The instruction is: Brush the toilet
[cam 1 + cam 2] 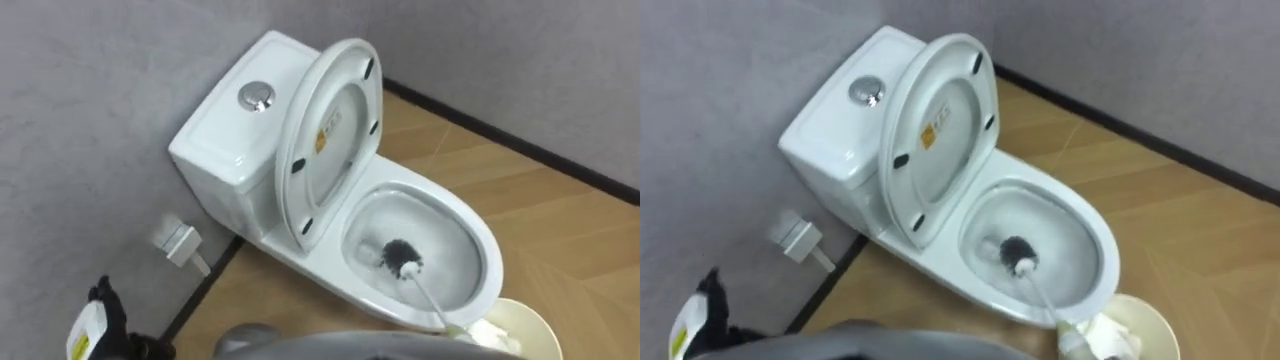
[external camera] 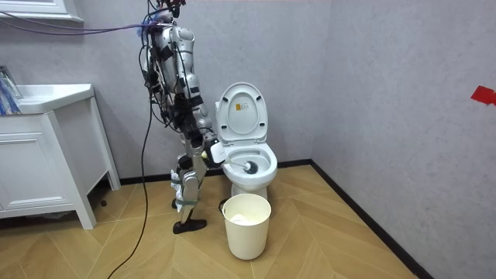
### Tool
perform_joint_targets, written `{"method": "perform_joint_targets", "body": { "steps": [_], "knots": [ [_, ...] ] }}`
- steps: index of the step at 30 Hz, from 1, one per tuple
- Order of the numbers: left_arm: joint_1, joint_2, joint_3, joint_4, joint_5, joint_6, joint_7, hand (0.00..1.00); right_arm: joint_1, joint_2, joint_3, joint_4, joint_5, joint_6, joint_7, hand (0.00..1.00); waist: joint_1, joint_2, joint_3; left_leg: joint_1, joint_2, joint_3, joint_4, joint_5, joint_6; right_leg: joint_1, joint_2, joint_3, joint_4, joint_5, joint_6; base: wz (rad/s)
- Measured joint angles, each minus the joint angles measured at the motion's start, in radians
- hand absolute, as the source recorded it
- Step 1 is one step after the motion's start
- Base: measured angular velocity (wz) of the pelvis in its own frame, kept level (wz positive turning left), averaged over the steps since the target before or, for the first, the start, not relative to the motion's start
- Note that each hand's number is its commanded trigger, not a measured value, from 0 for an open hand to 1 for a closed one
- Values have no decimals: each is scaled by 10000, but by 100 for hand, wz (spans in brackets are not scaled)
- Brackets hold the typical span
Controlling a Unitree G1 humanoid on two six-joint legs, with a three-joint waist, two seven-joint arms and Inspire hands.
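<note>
Right hand (image 1: 1095, 338), fingers clamped on the toilet brush (image 1: 402, 258) handle, bristle head ahead of the fingers down in the toilet (image 1: 488, 262) bowl under the raised lid (image 1: 330, 140): you look mid-scrub, with remaining bowl wall, rim and stowing seemingly outstanding; left hand (image 1: 105, 308) idle, well to the fingers' left.

The floor (image 2: 325, 232) is light wood laid in a herringbone pattern, edged by a dark skirting (image 1: 520, 144) along the grey walls. On it stands the white toilet (image 2: 246, 180) against the wall (lid raised), a white bucket (image 2: 246, 231) just in front of it, and a white vanity cabinet (image 2: 39, 174) at the room view's left
</note>
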Motion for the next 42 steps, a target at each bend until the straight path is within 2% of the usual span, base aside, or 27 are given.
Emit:
{"method": "perform_joint_targets", "body": {
  "steps": [2, 6, 8, 11, 17, 21, 23, 28, 31, 42],
  "knots": [
    [-167, -164, 356, 395, -185, 23, -254, 0, 191, -2, -777, 6, 688, -150, -499, 100, -357, 82, 9, 80, 18, 150, -29, -94, 27, -9, 44, 292, -1, 9, 16, -15],
    [-828, -172, 745, 1407, -200, 15, -631, 0, 331, 39, -957, -4, 845, -567, -708, 100, -641, 306, -9, 328, 157, 568, -86, -340, 21, -33, 169, 844, 20, 28, 45, -37],
    [-1014, -178, 1075, 1794, -161, 15, -842, 0, 403, 95, -1157, -6, 815, -781, -768, 100, -808, 424, -112, 614, 174, 898, -312, -371, 48, -26, 174, 1206, 43, 52, 77, -47],
    [-1231, -168, 1430, 2073, -172, 11, -927, 0, 514, 202, -1156, -6, 805, -930, -906, 100, -1008, 528, -130, 849, 166, 1247, -443, -392, 82, -25, 171, 1568, 40, 79, 124, -39],
    [-1804, -194, 1446, 2229, -163, 75, -1206, 0, 540, 491, -1150, -13, 557, -1132, -1177, 100, -1273, 488, -156, 1037, 129, 1549, -439, -437, 123, -22, 142, 1985, 40, 116, 183, -22],
    [-1972, -216, 1419, 2226, -128, 83, -1461, 0, 659, 682, -1150, -41, 262, -1145, -1406, 100, -1464, 464, -158, 1095, 128, 1603, -440, -438, 123, -9, 149, 2099, 45, 119, 183, -10],
    [-2083, -285, 1402, 2211, 258, 142, -1496, 0, 755, 721, -1158, -72, 58, -1147, -1522, 100, -1666, 471, -155, 1113, 132, 1768, -440, -439, 123, -24, 150, 2237, 39, 119, 183, -8],
    [-2097, -281, 1119, 2260, 340, 300, -1689, 0, 821, 723, -1150, -85, -177, -1045, -1623, 100, -1695, 462, -154, 1251, 123, 1833, -442, -440, 124, -32, 171, 2592, 45, 132, 206, -19],
    [-2121, -289, 627, 2273, 343, 434, -1699, 0, 749, 772, -1143, -94, -158, -1043, -1709, 100, -1780, 454, -156, 1253, 113, 1838, -448, -467, 163, -39, 171, 2607, 37, 152, 238, -3],
    [-2149, -294, 634, 2278, 338, 415, -1782, 0, 632, 779, -1150, -118, -88, -1150, -2017, 100, -1850, 431, -159, 1255, 113, 1836, -596, -469, 166, -106, 177, 2553, 33, 193, 260, 0]
  ]
}}
